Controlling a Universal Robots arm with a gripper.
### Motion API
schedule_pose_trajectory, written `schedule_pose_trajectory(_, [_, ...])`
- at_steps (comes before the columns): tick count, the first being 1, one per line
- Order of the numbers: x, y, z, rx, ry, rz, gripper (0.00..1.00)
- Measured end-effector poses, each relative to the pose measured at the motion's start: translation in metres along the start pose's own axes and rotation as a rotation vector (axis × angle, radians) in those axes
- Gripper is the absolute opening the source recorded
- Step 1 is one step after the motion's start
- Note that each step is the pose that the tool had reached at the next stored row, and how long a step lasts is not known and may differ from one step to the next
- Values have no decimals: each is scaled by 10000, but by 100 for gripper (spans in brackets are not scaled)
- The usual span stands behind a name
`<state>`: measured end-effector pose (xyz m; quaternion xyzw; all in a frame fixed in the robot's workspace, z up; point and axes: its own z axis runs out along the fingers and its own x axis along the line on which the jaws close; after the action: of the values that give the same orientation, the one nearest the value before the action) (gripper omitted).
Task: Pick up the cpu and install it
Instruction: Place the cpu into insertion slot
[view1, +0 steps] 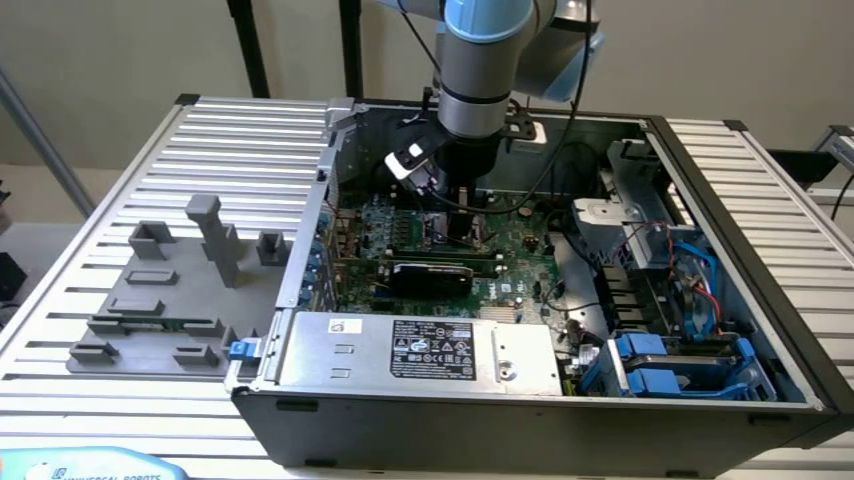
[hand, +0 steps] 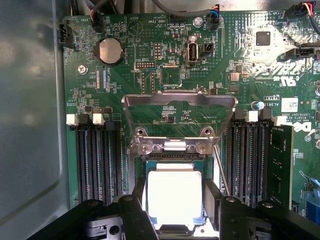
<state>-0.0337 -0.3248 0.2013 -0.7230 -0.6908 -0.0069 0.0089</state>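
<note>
Hovering over the open socket (hand: 170, 156), your claw (hand: 175, 212) grips the cpu (hand: 175, 192), apparently not yet seated, retention frame (hand: 179, 100) raised.

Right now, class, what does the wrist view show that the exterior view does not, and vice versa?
Wrist view: the cpu gripped in the claw at the socket with its frame raised, and a coin battery. Exterior view: the robot arm, the power supply and a grey parts fixture beside the case. Both: the green motherboard.
</note>
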Motion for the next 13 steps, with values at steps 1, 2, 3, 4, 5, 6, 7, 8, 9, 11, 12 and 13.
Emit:
schedule_pose_trajectory(1, [1, 0, 2, 1, -1, 0, 55])
schedule_pose_trajectory(2, [1, 0, 5, 1, -2, -1, 55])
schedule_pose_trajectory(3, [1, 0, 8, 1, -2, 0, 55])
schedule_pose_trajectory(4, [2, 0, 11, 1, -3, 0, 55])
schedule_pose_trajectory(5, [3, 0, 14, 0, -2, 0, 55])
schedule_pose_trajectory(6, [4, 0, 17, 1, -3, 0, 55])
schedule_pose_trajectory(7, [4, 0, 19, 1, -3, 0, 55])
schedule_pose_trajectory(8, [5, 0, 21, 1, -4, 0, 55])
schedule_pose_trajectory(9, [6, 1, 23, 1, -4, 1, 55])
schedule_pose_trajectory(11, [7, 3, 26, 1, -3, 1, 55])
schedule_pose_trajectory(12, [7, 4, 28, 1, -3, 0, 55])
schedule_pose_trajectory(13, [8, 4, 30, 1, -3, 0, 55])
